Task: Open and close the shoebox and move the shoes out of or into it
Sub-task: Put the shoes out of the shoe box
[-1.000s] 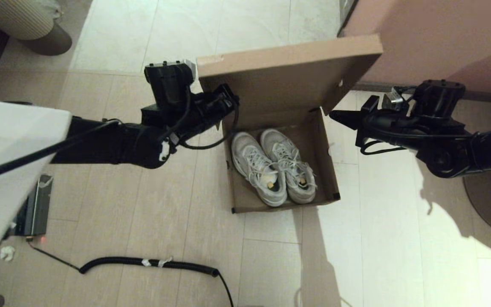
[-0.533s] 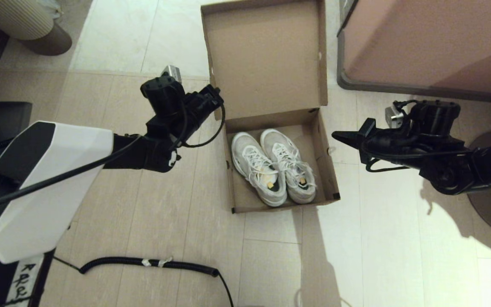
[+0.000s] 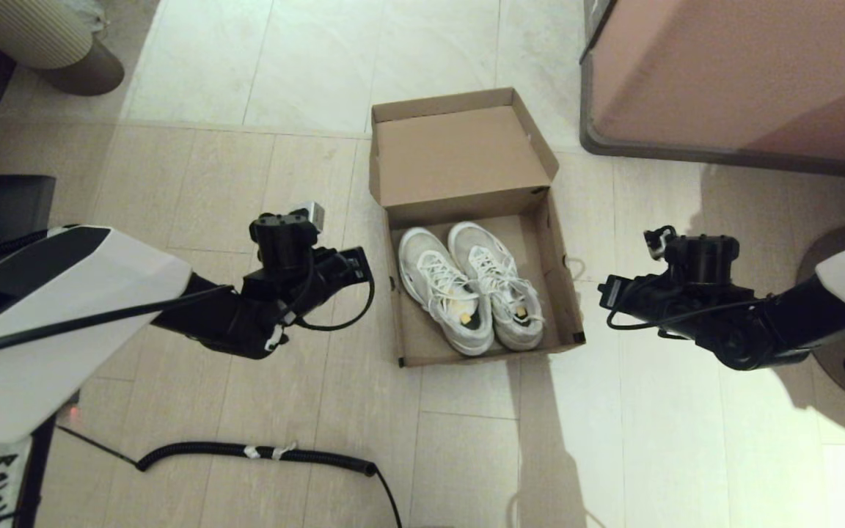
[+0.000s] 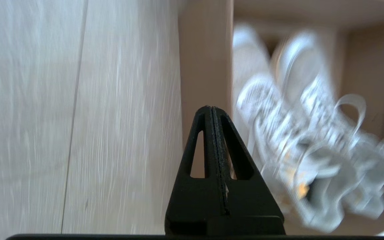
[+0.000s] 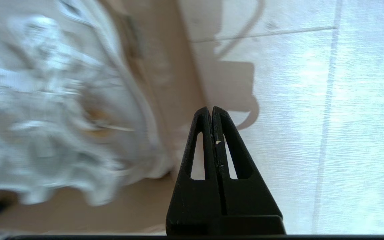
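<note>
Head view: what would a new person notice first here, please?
First the open shoebox on the floor in the middle, lid folded back, with the white shoes side by side inside. Next, the left gripper and right gripper, both shut and empty, flank the box on either side.

The brown cardboard shoebox (image 3: 565,323) sits open on the floor, its hinged lid (image 3: 459,158) folded back and leaning away at the far side. Inside, the two white lace-up shoes (image 3: 470,286) lie side by side, soles down, toes toward the lid, yellowish insoles showing.
</note>
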